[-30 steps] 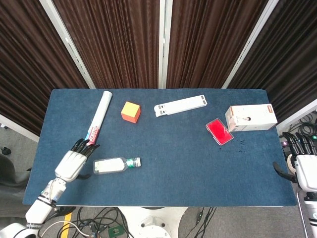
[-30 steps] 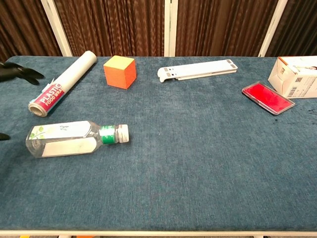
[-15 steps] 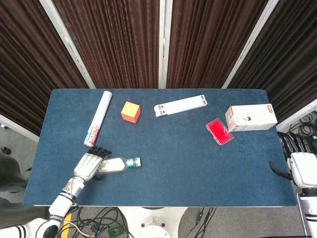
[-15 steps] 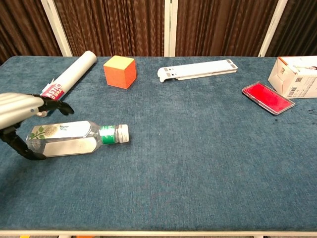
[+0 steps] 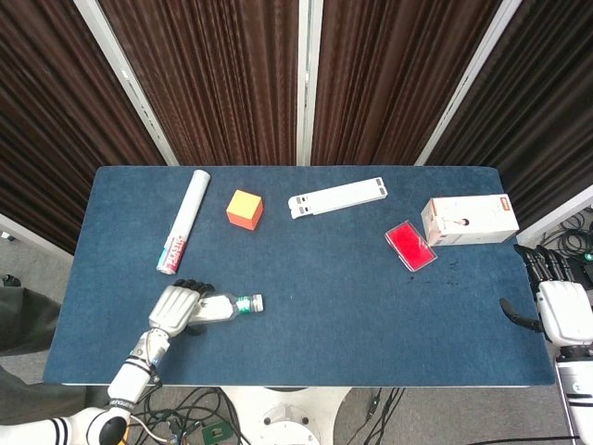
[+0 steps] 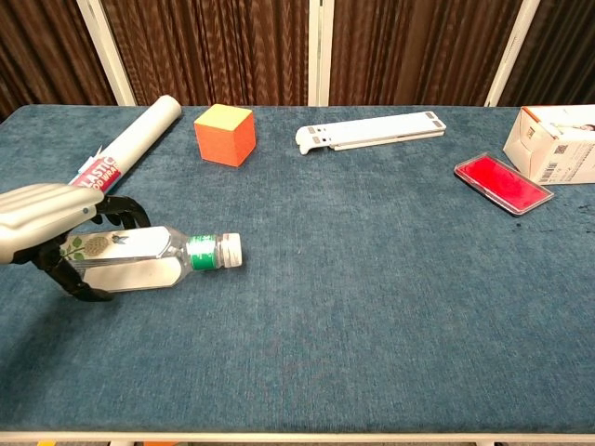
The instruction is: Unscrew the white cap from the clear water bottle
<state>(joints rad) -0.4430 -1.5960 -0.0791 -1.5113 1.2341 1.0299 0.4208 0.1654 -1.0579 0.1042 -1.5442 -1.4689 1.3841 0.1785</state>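
Where a second ago the left hand hovered well to the left of the clear water bottle, it now sits over the bottle's base end at the lower left of both views, fingers arched above and thumb curled beneath. Whether it actually clamps the body I cannot tell. The bottle lies on its side on the blue desk, unmoved, with the white cap pointing right, still screwed on and untouched. At the lower right edge of the head view, the right hand waits off the desk, fingers apart and empty. Unscrewing has not begun; a firm hold on the body comes first.
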